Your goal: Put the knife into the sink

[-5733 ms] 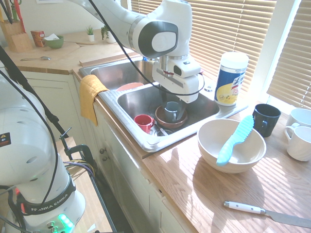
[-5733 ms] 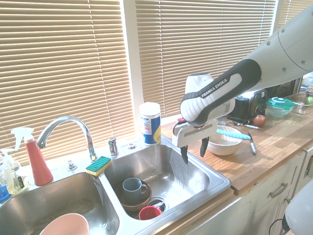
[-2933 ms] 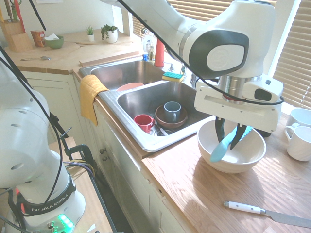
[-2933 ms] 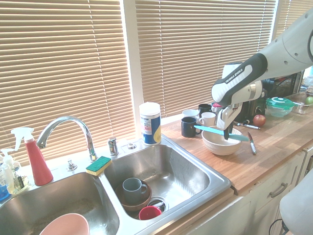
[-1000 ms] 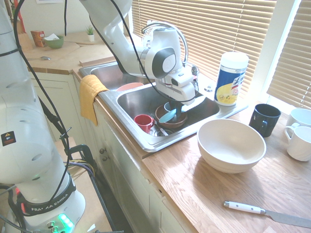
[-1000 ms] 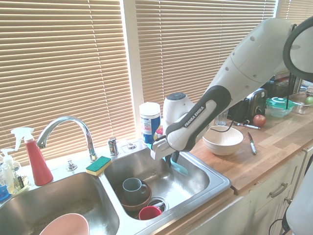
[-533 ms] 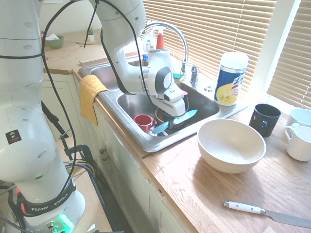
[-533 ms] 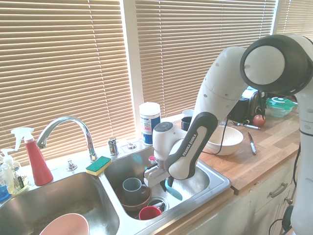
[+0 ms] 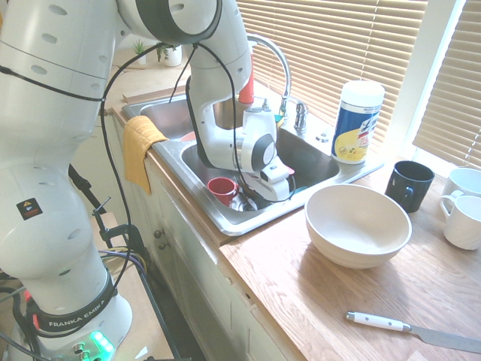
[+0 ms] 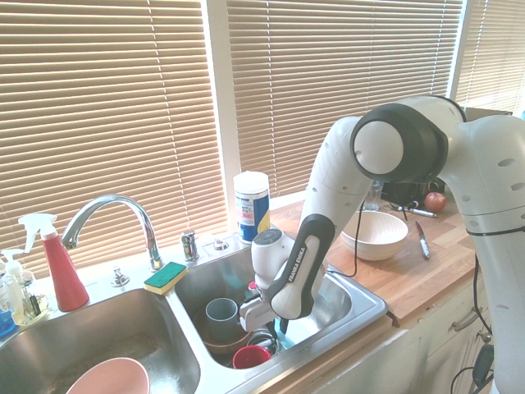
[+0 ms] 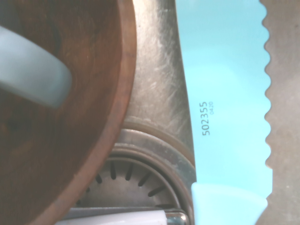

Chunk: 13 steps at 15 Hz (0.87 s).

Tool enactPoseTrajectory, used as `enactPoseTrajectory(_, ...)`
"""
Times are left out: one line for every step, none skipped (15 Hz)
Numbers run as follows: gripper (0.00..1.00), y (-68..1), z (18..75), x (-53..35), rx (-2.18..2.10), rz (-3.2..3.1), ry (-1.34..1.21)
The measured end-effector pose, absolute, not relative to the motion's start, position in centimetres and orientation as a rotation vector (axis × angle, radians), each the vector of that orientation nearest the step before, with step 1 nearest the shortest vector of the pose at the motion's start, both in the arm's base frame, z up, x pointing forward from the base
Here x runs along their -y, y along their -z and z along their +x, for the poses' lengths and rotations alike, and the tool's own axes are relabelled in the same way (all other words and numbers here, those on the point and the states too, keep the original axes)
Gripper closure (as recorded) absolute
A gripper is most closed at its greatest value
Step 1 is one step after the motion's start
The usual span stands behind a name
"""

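The turquoise knife (image 11: pixel 225 103) fills the wrist view, serrated edge showing, just over the steel floor by the drain (image 11: pixel 136 183). My arm reaches deep into the right basin of the sink (image 9: pixel 225 219) (image 10: pixel 369 310). In the second exterior view my gripper (image 10: pixel 281 327) sits low under the hand, shut on the knife, with only a teal sliver showing there. In the first exterior view the hand hides both fingers and all but a bit of the knife.
A brown bowl (image 11: pixel 70 117) holding a grey mug (image 10: pixel 220 314) and a red cup (image 9: pixel 223 188) lie beside the hand in the basin. On the counter stand the white bowl (image 9: pixel 358 224), a white-handled knife (image 9: pixel 406 329), a black mug (image 9: pixel 411 184) and a wipes canister (image 9: pixel 357 120).
The hand has dropped deeper into the right basin with the knife, which earlier stuck out level above the dishes and is now down near the sink floor.
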<state>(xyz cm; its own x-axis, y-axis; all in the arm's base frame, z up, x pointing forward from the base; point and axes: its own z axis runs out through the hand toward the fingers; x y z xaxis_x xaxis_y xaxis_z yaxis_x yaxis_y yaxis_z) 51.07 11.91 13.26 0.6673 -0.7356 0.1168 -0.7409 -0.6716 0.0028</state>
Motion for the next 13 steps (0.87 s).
enactPoseTrajectory(0.00,-13.3,51.1,-11.9,1.257,2.822,-0.160)
enactPoseTrajectory(0.00,-13.3,51.1,-11.9,1.260,2.821,-0.156)
enactPoseTrajectory(0.00,-13.3,51.1,-11.9,1.263,2.822,-0.156)
enactPoseTrajectory(0.00,-13.4,51.1,-11.9,1.268,2.822,-0.157)
enactPoseTrajectory(0.00,-13.6,51.1,-11.9,1.272,2.822,-0.159)
enactPoseTrajectory(0.00,-13.9,51.2,-11.7,1.278,2.822,-0.169)
enactPoseTrajectory(0.00,-14.4,51.5,-11.6,1.278,2.826,-0.184)
enactPoseTrajectory(0.00,-15.3,51.7,-11.4,1.280,2.830,-0.206)
enactPoseTrajectory(0.00,-16.4,51.9,-11.4,1.280,2.838,-0.230)
enactPoseTrajectory(0.00,-17.9,51.8,-11.4,1.276,2.849,-0.253)
enactPoseTrajectory(0.00,-19.8,51.8,-11.5,1.271,2.854,-0.270)
enactPoseTrajectory(0.00,-22.1,51.6,-11.5,1.268,2.854,-0.285)
enactPoseTrajectory(0.00,-24.7,51.4,-11.4,1.263,2.859,-0.300)
